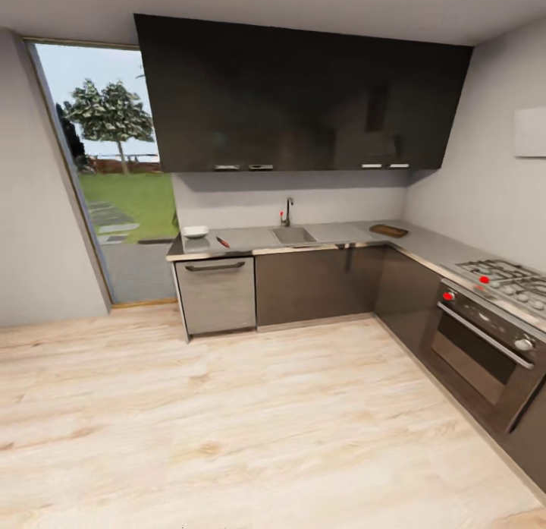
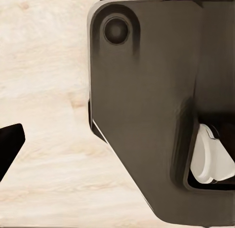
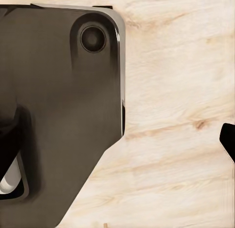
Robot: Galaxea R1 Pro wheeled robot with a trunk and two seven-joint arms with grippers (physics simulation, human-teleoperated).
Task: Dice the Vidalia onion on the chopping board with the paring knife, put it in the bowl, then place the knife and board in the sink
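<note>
I stand far back in the kitchen, seen in the head view. The sink with its chrome tap is set in the grey countertop along the back wall. The Vidalia onion is hidden inside the basin from here. A white bowl sits at the counter's left end, with the red-handled paring knife just right of it. The brown chopping board lies right of the sink, near the corner. One dark fingertip of my left gripper and one fingertip of my right gripper hang over the wood floor.
Light wood floor stretches between me and the cabinets. An oven with a gas hob lines the right wall. A dishwasher front is under the bowl. A tall window is at the left. My dark base shows in both wrist views.
</note>
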